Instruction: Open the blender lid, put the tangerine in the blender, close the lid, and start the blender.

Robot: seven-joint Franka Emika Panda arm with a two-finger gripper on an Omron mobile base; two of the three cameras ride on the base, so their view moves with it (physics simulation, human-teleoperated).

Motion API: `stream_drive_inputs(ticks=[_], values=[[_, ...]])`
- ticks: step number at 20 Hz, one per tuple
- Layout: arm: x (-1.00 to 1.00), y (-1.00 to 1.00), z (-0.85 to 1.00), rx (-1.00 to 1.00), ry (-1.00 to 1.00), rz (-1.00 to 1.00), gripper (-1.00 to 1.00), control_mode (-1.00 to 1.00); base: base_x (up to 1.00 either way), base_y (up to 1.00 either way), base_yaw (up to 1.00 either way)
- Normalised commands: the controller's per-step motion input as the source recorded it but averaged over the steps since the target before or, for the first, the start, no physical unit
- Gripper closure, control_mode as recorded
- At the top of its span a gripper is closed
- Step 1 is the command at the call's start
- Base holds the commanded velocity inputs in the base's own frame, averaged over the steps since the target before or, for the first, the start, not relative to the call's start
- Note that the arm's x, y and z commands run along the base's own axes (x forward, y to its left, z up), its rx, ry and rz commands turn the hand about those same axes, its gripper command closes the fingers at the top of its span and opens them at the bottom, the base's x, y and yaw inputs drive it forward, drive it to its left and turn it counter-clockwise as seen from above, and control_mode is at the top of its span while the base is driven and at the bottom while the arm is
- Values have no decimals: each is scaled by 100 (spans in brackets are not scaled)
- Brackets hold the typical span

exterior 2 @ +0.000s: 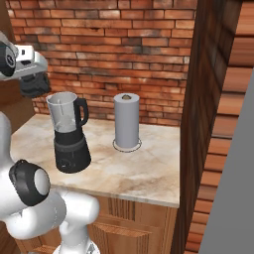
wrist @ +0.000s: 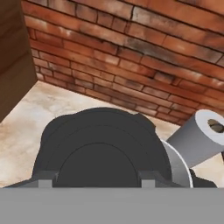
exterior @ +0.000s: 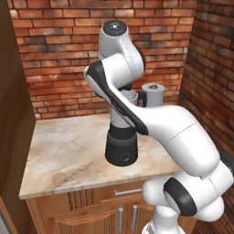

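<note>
Clamped between the two tips of the gripper [wrist: 96, 181]: the blender lid [wrist: 100, 146], jaws spread wide around its raised middle, held in the air, clear of the jar, up and to the left in the right base view. Below it, on the marble counter [exterior 2: 149, 171] towards the front edge, the blender [exterior 2: 69, 131], upright, jar mouth uncovered, black handle turned toward the paper towel roll [exterior 2: 127, 121]. Near the blender, nearer the brick wall [exterior 2: 109, 44], that roll on end.

a clear glass blender with a black rounded base [exterior 2: 72, 154] is standing on a beige veined marble counter [exterior 2: 144, 168], a grey-white paper towel roll [exterior 2: 127, 121] showing against red brick wall [exterior 2: 124, 44].
</note>
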Motion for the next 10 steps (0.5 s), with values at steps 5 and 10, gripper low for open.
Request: stream_drive_inputs(ticks=[5, 10], values=[[12, -58, 5, 0, 0, 7, 100, -100, 0, 0, 0], [20, -55, 15, 0, 0, 11, 100, -100, 0, 0, 0]])
